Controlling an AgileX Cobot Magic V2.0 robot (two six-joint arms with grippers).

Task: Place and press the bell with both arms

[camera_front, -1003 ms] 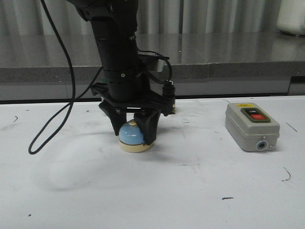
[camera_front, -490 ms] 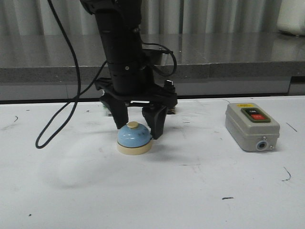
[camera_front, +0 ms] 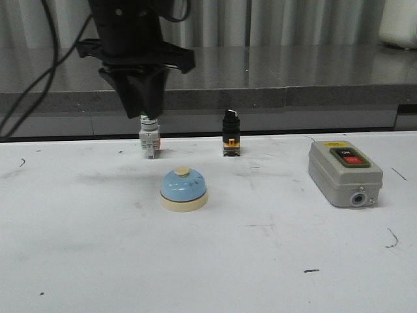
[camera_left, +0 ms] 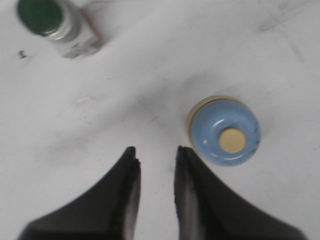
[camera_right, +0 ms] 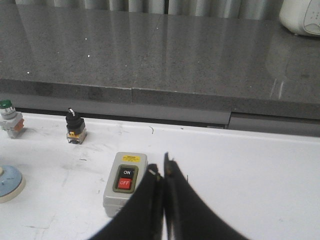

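Left gripper [camera_front: 144, 104] raised off the table, fingers a small gap apart, holding nothing. Bell [camera_front: 184, 189] sits upright on white table [camera_front: 215, 261], below and just right of it, untouched. Right gripper [camera_right: 162, 172] fingers nearly together, empty, above grey switch box [camera_right: 125, 182].

A robotics lab bench is showing here: a scuffed white tabletop [camera_front: 98, 261] is carrying a grey ON/OFF switch box [camera_front: 343, 173] before a grey stone counter [camera_front: 313, 72].
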